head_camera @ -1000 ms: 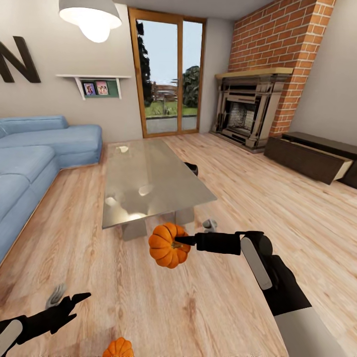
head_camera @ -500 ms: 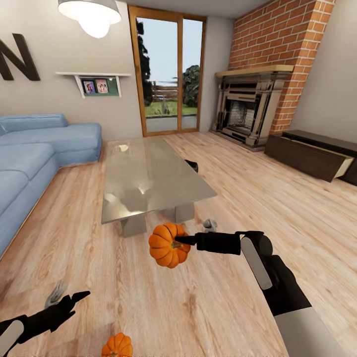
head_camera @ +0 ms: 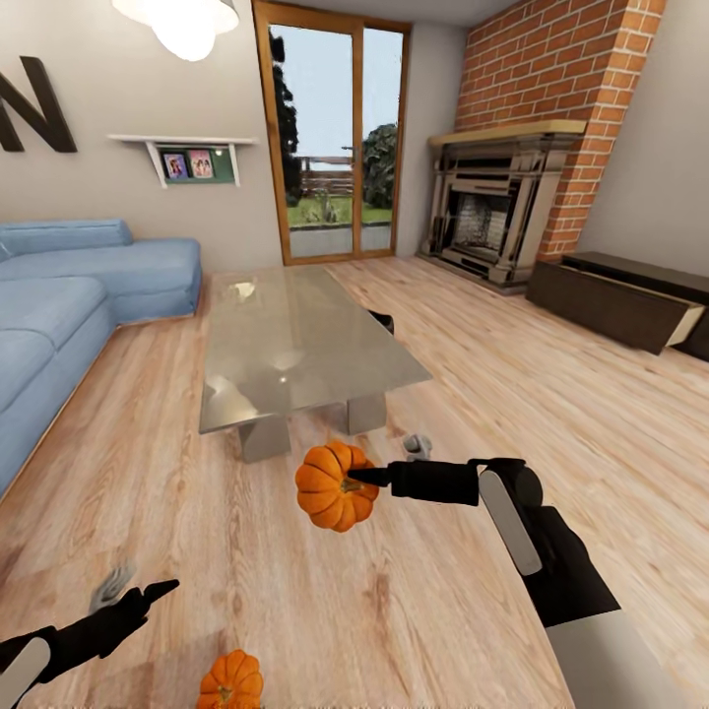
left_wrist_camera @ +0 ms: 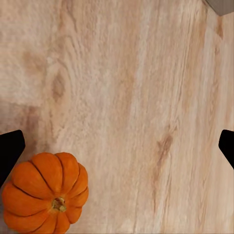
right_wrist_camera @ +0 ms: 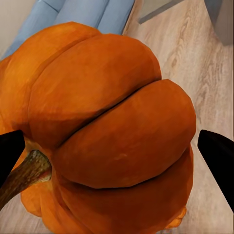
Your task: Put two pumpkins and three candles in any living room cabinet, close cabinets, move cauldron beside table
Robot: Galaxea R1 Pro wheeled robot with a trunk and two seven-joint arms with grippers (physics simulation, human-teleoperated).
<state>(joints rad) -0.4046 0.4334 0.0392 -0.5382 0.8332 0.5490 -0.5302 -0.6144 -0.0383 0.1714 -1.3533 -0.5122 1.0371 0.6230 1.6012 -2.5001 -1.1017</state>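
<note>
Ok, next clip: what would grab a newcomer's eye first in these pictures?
Most likely the round ribbed orange pumpkin held off the wooden floor in the right gripper, jaws shut on it, just in front of the low glass-topped table. Next, a second small orange pumpkin sitting on the floor near the open left gripper. Off to the right, the long dark-brown cabinet stands with one drawer pulled open beside the brick fireplace.

Wood plank floor (head_camera: 551,394): pumpkin (head_camera: 228,681) near bottom edge, glass-top table (head_camera: 295,345), blue sofa (head_camera: 69,305).
</note>
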